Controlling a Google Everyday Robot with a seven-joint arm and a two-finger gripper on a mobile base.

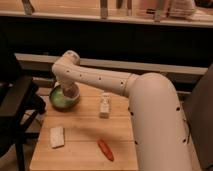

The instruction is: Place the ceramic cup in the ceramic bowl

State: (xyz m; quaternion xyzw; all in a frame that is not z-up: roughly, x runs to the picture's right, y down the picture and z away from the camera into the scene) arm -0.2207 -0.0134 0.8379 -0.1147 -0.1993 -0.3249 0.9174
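The light-green ceramic bowl (59, 99) sits at the far left of the wooden table (85, 135). My white arm reaches across from the right, and the gripper (69, 93) is down over the bowl's inside. A pale tan round shape under the gripper, within the bowl's rim, looks like the ceramic cup (70, 94); the wrist hides most of it.
A small white upright bottle-like object (104, 105) stands mid-table, right of the bowl. A pale rectangular block (57, 136) lies front left. An orange-red carrot-like object (105, 149) lies near the front edge. A dark chair (17, 107) is at the left.
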